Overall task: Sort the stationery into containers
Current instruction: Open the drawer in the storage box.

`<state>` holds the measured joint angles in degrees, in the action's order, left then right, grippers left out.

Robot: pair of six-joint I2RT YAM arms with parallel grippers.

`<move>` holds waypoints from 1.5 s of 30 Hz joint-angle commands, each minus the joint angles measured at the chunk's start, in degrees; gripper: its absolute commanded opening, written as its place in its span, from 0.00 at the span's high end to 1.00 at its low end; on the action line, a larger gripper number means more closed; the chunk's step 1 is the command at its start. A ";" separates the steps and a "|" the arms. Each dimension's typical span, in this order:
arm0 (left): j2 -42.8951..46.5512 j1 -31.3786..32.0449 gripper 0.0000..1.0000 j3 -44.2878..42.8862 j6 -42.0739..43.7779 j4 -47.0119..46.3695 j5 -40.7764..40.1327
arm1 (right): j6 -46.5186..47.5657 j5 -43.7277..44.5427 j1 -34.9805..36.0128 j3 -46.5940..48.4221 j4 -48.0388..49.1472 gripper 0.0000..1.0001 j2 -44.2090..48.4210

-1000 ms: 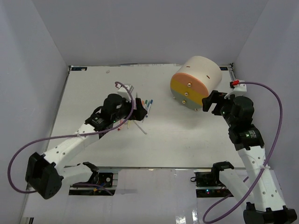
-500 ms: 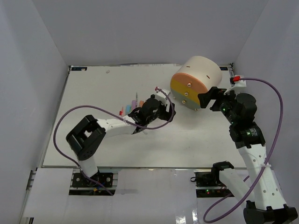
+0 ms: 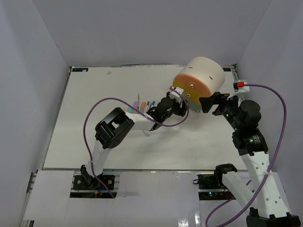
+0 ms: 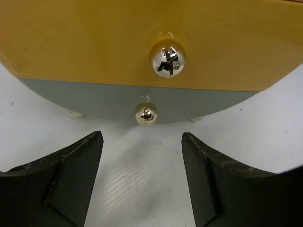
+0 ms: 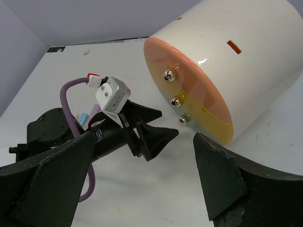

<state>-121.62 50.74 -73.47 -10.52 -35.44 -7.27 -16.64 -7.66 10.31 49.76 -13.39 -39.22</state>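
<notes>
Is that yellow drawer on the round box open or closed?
Closed: the yellow drawer lies flush with the pink drawer and grey drawer, one flat face, no gap.

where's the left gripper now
In the top view the left gripper sits right of centre, just short of the organiser, open and aimed at the grey drawer's knob.

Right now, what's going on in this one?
The left gripper sits open just in front of the organiser, lined up with the grey drawer's knob but not touching it. The right gripper hangs open beside the organiser. All three drawers look shut, and the pens lie unsorted on the table.
</notes>
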 commanded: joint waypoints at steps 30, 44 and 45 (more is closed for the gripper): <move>-10.04 -0.12 0.37 -8.62 4.02 -9.12 -2.31 | 2.93 -0.95 0.24 -2.82 3.37 0.09 0.46; -10.56 -0.12 0.43 -8.79 3.84 -10.26 -0.91 | 3.46 -0.78 0.24 -3.26 3.46 0.09 0.46; -10.56 -0.12 0.43 -8.88 3.93 -10.35 -1.08 | 3.46 -0.86 0.24 -3.35 3.46 0.09 0.46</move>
<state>-132.99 50.74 -80.71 -6.85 -43.94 -8.99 -14.28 -8.12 10.31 46.89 -12.62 -39.07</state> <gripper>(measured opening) 0.575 0.908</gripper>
